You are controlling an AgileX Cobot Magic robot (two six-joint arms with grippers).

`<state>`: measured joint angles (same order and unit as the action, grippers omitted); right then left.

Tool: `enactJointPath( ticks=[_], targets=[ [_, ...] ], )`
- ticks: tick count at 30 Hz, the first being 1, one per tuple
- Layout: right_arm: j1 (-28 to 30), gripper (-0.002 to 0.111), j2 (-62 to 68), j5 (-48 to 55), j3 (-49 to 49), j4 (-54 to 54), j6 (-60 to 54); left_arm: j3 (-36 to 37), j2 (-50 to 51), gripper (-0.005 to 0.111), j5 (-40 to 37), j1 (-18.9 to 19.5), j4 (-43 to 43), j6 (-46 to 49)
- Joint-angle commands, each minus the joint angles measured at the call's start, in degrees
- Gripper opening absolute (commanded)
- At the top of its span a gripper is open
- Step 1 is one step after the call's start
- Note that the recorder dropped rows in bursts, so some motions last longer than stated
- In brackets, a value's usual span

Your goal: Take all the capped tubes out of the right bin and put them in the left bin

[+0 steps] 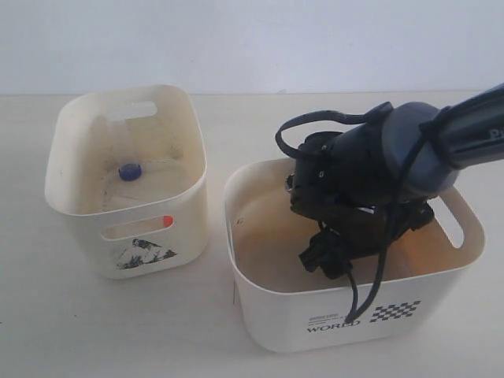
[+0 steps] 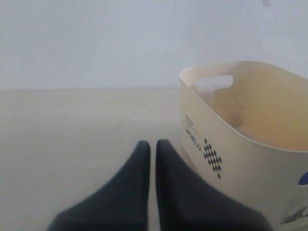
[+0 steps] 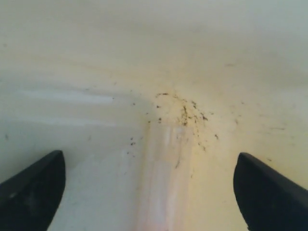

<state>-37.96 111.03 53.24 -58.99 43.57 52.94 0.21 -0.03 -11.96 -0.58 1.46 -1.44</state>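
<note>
The right bin (image 1: 276,307), wide and cream with "WORLD" on its front, holds my right gripper (image 1: 335,256), which reaches down inside it. In the right wrist view that gripper (image 3: 149,159) is open, its jaws wide apart. A clear tube (image 3: 166,187) lies on the bin floor (image 3: 72,72) between them, touching neither finger, its cap out of frame. The left bin (image 1: 83,232) with the picture sticker holds a blue-capped tube (image 1: 130,171). An orange-red cap (image 1: 166,220) shows through its front slot. My left gripper (image 2: 153,144) is shut on nothing, beside the left bin.
Dark specks and stains mark the right bin's floor (image 3: 185,113). A black cable (image 1: 370,276) hangs from the right arm over the bin's front wall. Bare table (image 1: 213,315) lies between the two bins and in front of them.
</note>
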Motion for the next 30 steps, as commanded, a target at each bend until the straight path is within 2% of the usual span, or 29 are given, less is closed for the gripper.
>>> enactJointPath(
  ticks=[1, 3, 7, 25, 30],
  targets=[
    [0.33, 0.089, 1.67, 0.58, 0.46, 1.24, 1.56, -0.21, 0.03, 0.004, 0.36, 0.02, -0.36, -0.54],
    [0.33, 0.085, 1.67, 0.71, 0.46, 1.65, 1.98, -0.21, 0.03, 0.004, 0.36, 0.02, -0.36, -0.54],
    [0.33, 0.071, 1.67, 1.04, 0.46, 1.89, 2.62, -0.21, 0.03, 0.004, 0.36, 0.02, -0.36, -0.54],
    [0.33, 0.069, 1.67, 2.27, 0.46, 1.91, 3.42, -0.21, 0.03, 0.004, 0.36, 0.02, -0.36, -0.54],
    [0.33, 0.053, 1.67, 3.06, 0.46, 1.91, 3.42, -0.21, 0.03, 0.004, 0.36, 0.02, -0.36, -0.54]
  ],
)
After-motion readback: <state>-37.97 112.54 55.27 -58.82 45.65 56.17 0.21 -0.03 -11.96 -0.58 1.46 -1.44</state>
